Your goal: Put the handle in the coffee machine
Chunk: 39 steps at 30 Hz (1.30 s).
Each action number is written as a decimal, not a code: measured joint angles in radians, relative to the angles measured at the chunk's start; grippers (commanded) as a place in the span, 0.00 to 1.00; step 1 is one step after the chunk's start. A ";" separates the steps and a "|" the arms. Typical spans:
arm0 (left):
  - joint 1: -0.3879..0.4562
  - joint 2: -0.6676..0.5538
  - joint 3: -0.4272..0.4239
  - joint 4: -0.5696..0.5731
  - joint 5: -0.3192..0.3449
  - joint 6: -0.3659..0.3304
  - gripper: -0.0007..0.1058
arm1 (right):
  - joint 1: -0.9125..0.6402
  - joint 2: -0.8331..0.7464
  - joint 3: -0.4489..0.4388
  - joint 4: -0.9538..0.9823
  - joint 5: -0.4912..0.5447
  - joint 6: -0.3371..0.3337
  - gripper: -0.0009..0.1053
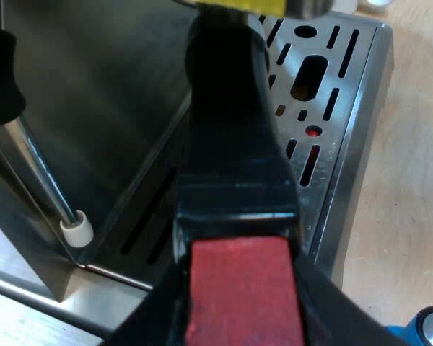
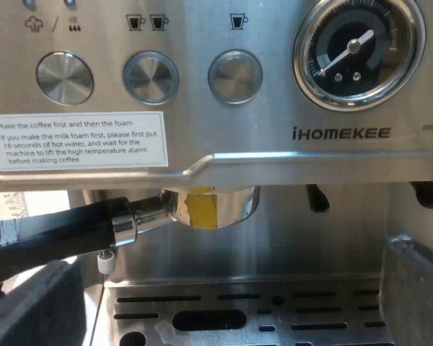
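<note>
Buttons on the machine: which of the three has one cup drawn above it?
The button beside the gauge; the middle button shows two cups, the farthest a steam sign.

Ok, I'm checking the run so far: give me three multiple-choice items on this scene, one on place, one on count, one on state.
1. The holder's metal end is: A on the drip tray; B up under the machine's front; C in a mug.
2. Round buttons under the icons: A two; B three; C five.
3. Right gripper: A open; B shut on a mug; C shut on a tamper.
B, it sits beneath the panel; B, three in a row; A, fingers apart, nothing between.
</note>
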State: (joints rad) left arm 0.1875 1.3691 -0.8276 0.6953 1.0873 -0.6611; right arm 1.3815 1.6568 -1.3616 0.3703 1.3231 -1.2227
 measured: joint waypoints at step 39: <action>0.000 0.000 -0.002 -0.053 -0.014 0.043 0.02 | 0.000 0.000 0.000 0.000 0.000 0.000 0.80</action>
State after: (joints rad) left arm 0.1875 1.3691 -0.8301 0.6421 1.0736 -0.6177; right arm 1.3815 1.6568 -1.3616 0.3703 1.3231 -1.2227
